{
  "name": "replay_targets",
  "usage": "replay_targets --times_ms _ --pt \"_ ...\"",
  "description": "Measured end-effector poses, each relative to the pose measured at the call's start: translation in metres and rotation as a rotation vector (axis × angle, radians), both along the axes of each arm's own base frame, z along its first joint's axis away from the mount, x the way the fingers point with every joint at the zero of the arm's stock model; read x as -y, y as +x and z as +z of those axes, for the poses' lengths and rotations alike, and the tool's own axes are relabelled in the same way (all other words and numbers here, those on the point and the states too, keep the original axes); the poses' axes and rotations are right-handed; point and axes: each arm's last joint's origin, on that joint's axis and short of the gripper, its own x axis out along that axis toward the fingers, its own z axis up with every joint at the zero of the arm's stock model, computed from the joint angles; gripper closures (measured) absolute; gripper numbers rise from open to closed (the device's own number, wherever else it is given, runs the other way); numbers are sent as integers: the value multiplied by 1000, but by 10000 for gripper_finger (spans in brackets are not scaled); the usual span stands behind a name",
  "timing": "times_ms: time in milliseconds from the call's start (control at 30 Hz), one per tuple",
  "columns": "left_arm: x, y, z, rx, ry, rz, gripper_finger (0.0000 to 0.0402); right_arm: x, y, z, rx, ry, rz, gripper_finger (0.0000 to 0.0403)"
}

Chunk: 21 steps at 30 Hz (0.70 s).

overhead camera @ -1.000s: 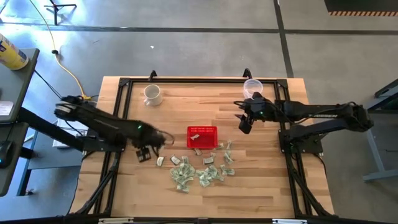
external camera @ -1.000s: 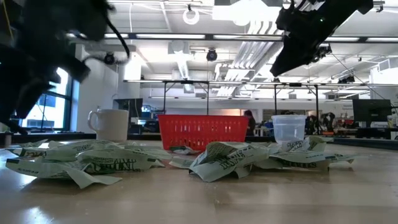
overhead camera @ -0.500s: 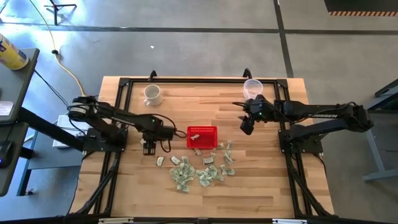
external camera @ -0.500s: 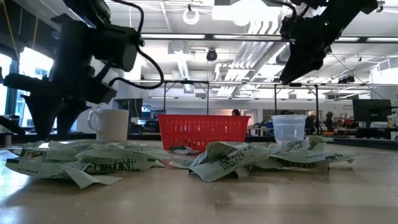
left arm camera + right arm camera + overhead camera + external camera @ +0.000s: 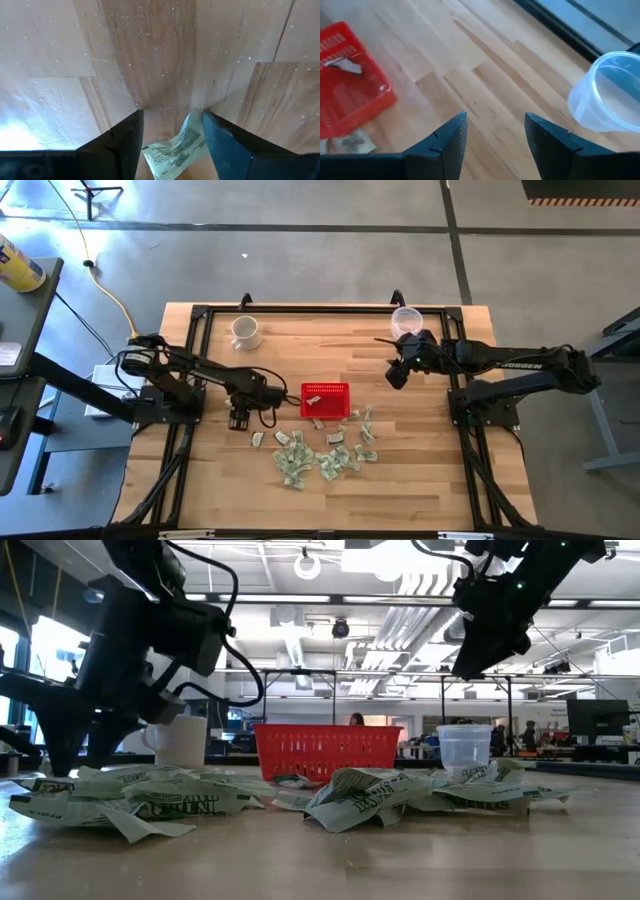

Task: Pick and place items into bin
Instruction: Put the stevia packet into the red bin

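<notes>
the left gripper, left of centre by the red basket, straddles one wrapper with parted fingers, while the right gripper hovers open upper right.

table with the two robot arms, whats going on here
The left gripper is low over the wooden table, with one pale green-and-white crumpled wrapper between its open fingers, not clamped. The small red mesh basket holds at least one wrapper; most lie in a pile beside it. The right gripper hangs open above the table near the clear plastic cup.

Left pincer hangs low with fingers apart; right pincer raised, open.
</notes>
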Motion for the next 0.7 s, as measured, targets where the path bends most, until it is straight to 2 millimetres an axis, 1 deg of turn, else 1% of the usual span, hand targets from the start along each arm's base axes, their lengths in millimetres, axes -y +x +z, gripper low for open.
replay_targets --times_ms 100,200,333,567,667,700 --pt "0 2 -1 22 7 -1 194 1 -1 0 -8 -33 -26 212" --pt "0 4 -1 48 11 -29 228 2 -1 1 -15 -68 -56 212" --pt "-1 7 -2 81 47 -86 281 3 -2 1 -13 -93 -95 212" --pt "-4 14 -2 148 124 -96 378 4 -2 1 -7 -102 -131 212" --pt "-10 23 5 178 120 -64 380 4 -3 1 -18 -100 -130 212" --pt "-14 29 8 212 116 -41 378 4 -3 0 -24 -100 -129 212"
